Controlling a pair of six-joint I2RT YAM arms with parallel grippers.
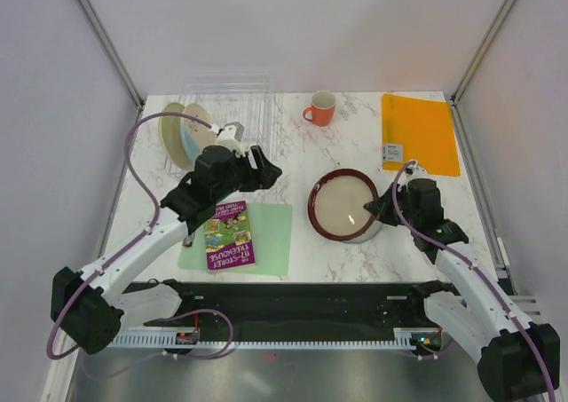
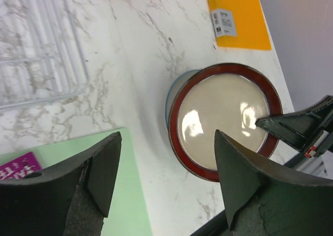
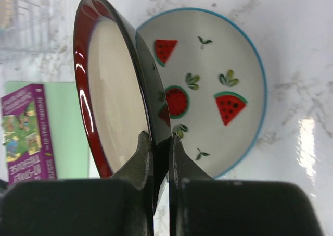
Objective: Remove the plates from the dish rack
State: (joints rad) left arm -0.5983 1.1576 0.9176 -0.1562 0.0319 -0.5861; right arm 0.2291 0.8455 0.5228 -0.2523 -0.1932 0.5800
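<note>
The right gripper (image 3: 160, 142) pinches the red-rimmed plate (image 3: 112, 100) by its rim, tilted over the watermelon plate (image 3: 218, 90) beneath, probably for stacking. The left gripper (image 2: 166, 142) is wide, empty; three plates (image 1: 185, 131) stand in the dish rack (image 1: 240, 96) beside it.

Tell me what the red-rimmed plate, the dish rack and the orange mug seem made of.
Red-rimmed plate: likely glazed ceramic, glossy; sharp light reflections on its beige face. Dish rack: clear plastic, probably; the marble shows through its ribs. Orange mug: probably glazed ceramic, smooth with a white inside; too small to be sure.
</note>
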